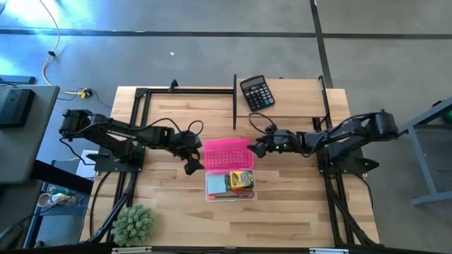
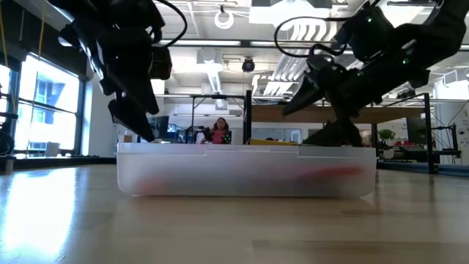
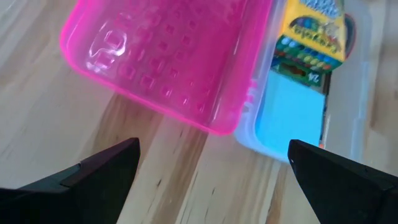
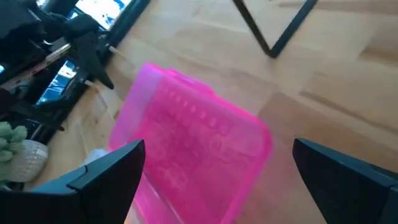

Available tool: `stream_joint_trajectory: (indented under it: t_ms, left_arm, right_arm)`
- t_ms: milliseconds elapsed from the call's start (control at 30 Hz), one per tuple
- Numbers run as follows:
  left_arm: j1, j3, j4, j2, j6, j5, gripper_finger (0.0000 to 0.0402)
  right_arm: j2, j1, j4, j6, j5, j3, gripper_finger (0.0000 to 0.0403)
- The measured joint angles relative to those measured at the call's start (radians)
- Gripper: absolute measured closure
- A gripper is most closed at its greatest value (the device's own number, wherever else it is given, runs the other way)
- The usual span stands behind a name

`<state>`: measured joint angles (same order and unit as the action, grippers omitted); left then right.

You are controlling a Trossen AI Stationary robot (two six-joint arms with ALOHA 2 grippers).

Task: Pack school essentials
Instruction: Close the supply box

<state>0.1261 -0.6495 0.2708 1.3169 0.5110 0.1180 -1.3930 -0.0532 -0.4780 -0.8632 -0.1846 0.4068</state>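
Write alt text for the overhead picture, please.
Two dark robot arms flank a clear plastic box with its pink lid open, the left gripper and right gripper both open. A yellow-green crayon box lies inside.

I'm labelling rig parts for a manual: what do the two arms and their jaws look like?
Both arms are black and jointed, with loose black cables looping near the wrists. The left gripper and right gripper each end in two dark, wedge-shaped jaws. No markings are legible.

Crayon box [image 1: 241, 179] and blue notepad [image 1: 219, 183] lie in clear case [image 1: 229, 195]
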Motion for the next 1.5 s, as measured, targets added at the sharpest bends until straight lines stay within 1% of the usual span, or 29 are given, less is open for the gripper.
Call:
stream_joint_trajectory:
  t_ms: [100,267,367,633,833,1000,1100,1200,1500]
  left_arm:
    - [0.0,0.0,-0.044,0.021,0.0,0.002,0.0002]
    - [0.021,0.001,-0.056,0.064,0.008,0.005,0.0002]
    - [0.04,0.0,-0.064,0.081,0.009,0.02,0.0002]
    - [0.073,0.001,-0.058,0.096,0.008,0.032,0.0002]
    - [0.073,0.001,-0.057,0.096,-0.015,0.057,0.0002]
    - [0.073,0.001,-0.06,0.096,-0.03,0.065,0.0002]
    - [0.073,0.001,-0.097,0.096,-0.035,0.082,0.0002]
    - [0.07,0.001,-0.127,0.093,-0.035,0.092,0.0002]
    - [0.069,0.0,-0.128,0.049,-0.035,0.093,0.0002]
  right_arm:
    - [-0.071,-0.004,-0.062,-0.025,0.003,0.0,0.0004]
    - [-0.161,-0.02,-0.142,-0.046,0.006,0.0,0.0004]
    - [-0.205,-0.027,-0.199,-0.045,0.041,0.004,0.0004]
    - [-0.316,-0.048,-0.19,0.025,0.149,0.127,0.0004]
    - [-0.323,-0.059,-0.107,0.052,0.189,0.179,0.0004]
    - [-0.321,-0.058,-0.105,0.072,0.23,0.199,0.0004]
    - [-0.32,-0.055,-0.118,0.079,0.267,0.202,0.0004]
    - [-0.32,-0.055,-0.117,0.081,0.281,0.202,0.0004]
    - [-0.319,-0.033,-0.134,0.124,0.362,0.202,0.0004]
